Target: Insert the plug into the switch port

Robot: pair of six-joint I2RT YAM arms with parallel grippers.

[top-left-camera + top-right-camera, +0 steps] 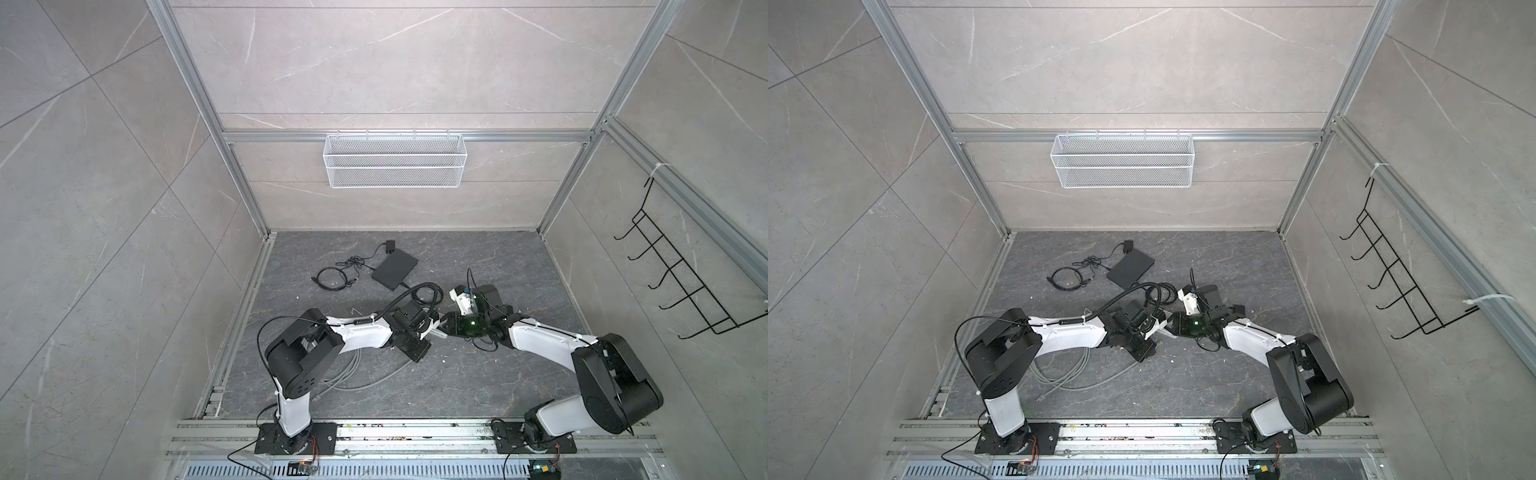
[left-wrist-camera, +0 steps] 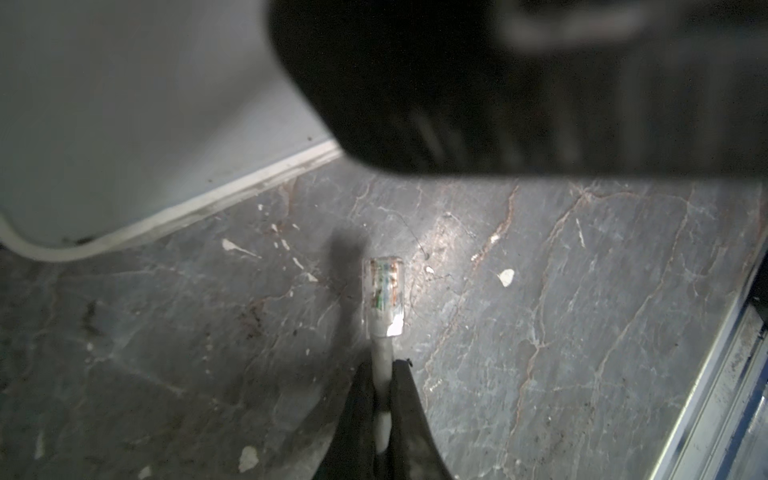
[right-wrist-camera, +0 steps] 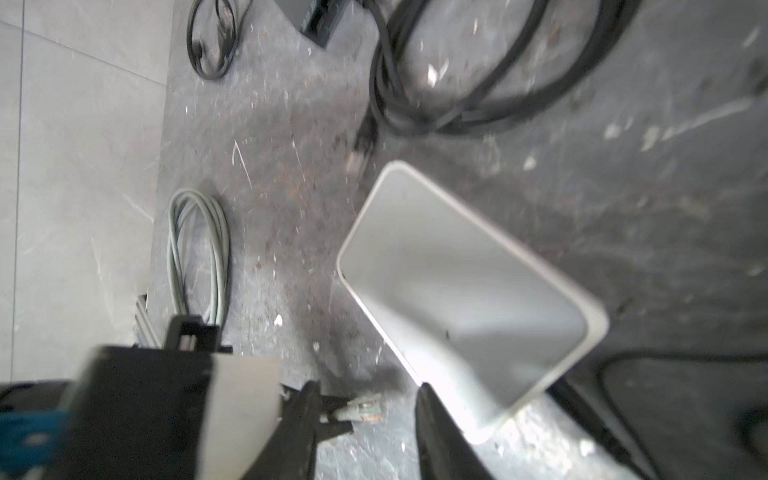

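Above grey tabletop (image 2: 540,332), plug (image 2: 384,291) juts past left end effector (image 2: 382,366).

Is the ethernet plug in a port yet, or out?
Out. The ethernet plug sticks out bare over the floor, its cable pinched in the left gripper.

top views: bright, even light from overhead; pale walls (image 1: 83,208), darker floor (image 1: 457,382); the straight frame rails (image 1: 205,104) lean outward near the edges.
shadows: soft and short in both top views.
left wrist view: dim; one glare patch on the floor near the plug (image 2: 384,293), which is fairly sharp and throws a dark shadow; the near black body (image 2: 498,83) is out of focus.
right wrist view: smeared by blur, most at the black cables.
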